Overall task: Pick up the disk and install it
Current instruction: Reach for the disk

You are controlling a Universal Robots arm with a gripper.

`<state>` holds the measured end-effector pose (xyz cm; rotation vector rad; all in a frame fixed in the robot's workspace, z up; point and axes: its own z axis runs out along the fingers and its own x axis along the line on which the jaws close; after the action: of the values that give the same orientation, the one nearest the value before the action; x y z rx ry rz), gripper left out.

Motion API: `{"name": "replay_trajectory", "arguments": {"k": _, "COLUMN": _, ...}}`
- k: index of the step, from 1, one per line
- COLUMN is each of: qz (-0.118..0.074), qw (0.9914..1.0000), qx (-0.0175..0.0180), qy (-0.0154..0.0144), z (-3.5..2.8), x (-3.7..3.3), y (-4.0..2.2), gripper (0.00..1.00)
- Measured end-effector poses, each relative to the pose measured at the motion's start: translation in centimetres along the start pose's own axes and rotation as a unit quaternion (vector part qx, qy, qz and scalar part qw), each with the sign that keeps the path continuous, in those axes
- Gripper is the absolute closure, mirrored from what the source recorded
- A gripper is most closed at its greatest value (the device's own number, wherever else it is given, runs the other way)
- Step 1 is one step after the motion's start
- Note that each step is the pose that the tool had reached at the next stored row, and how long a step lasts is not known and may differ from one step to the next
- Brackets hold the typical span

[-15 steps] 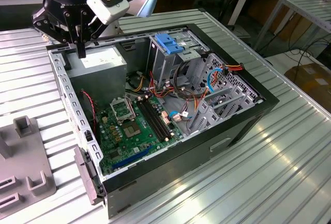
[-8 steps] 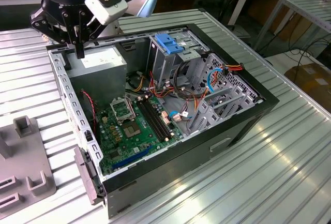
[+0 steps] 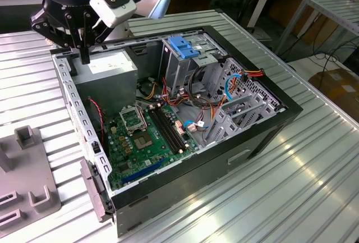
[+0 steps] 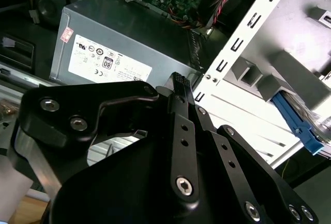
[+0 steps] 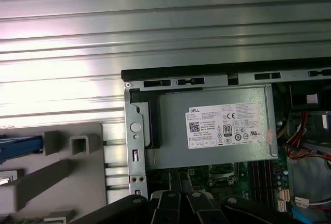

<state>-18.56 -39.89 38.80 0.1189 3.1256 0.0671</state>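
Observation:
My gripper (image 3: 84, 56) hangs over the back corner of the open computer case (image 3: 263, 136), at the exterior view's left, just above the grey power supply box (image 3: 106, 66). Its black fingers (image 4: 179, 81) are shut with nothing between them, and they also show as fingers (image 5: 181, 203) in the first wrist view. The disk lies outside the case on a grey fixture (image 5: 72, 167). Of it I see the blue bracket (image 4: 297, 125) (image 5: 20, 146), cut off by the picture's border. The gripper is well apart from the disk.
Inside the case sit the green motherboard (image 3: 148, 133), bundles of coloured cables (image 3: 196, 108) and a metal drive cage topped by a blue latch (image 3: 182, 46). The case rests on a ribbed metal table (image 3: 291, 192). The grey fixture (image 3: 28, 187) stands at the exterior view's left.

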Motion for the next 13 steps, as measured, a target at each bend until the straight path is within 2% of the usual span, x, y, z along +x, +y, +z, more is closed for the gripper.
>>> {"name": "replay_trajectory", "arguments": {"k": 13, "qz": 0.0, "qw": 1.0, "qx": 0.0, "qy": 0.0002, "z": 0.03, "x": 0.72, "y": -0.06, "gripper": 0.9}}
